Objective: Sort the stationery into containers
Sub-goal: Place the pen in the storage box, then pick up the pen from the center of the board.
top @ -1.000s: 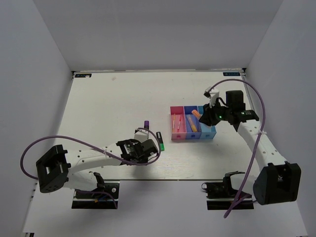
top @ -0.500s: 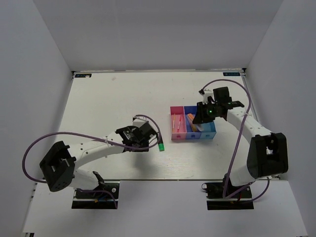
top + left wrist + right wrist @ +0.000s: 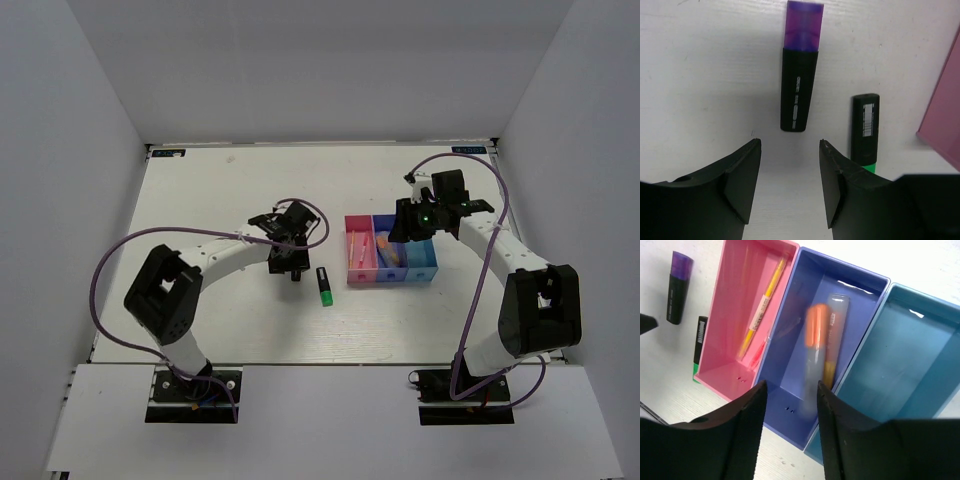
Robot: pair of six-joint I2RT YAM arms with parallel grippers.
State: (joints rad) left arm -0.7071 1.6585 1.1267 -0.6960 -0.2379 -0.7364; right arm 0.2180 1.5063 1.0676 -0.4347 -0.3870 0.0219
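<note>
Faintly printed purple-capped marker (image 3: 799,75), text unreadable; green-capped marker (image 3: 865,130), barcode

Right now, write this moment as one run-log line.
left claw: open, near purple marker | right claw: open over dark blue bin | green marker: on table

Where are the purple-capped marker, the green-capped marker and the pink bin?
purple-capped marker (image 3: 799,90), left wrist view, black barrel.
green-capped marker (image 3: 864,125), left wrist view, black barrel.
pink bin (image 3: 732,295), right wrist view, bare inner surface.
</note>
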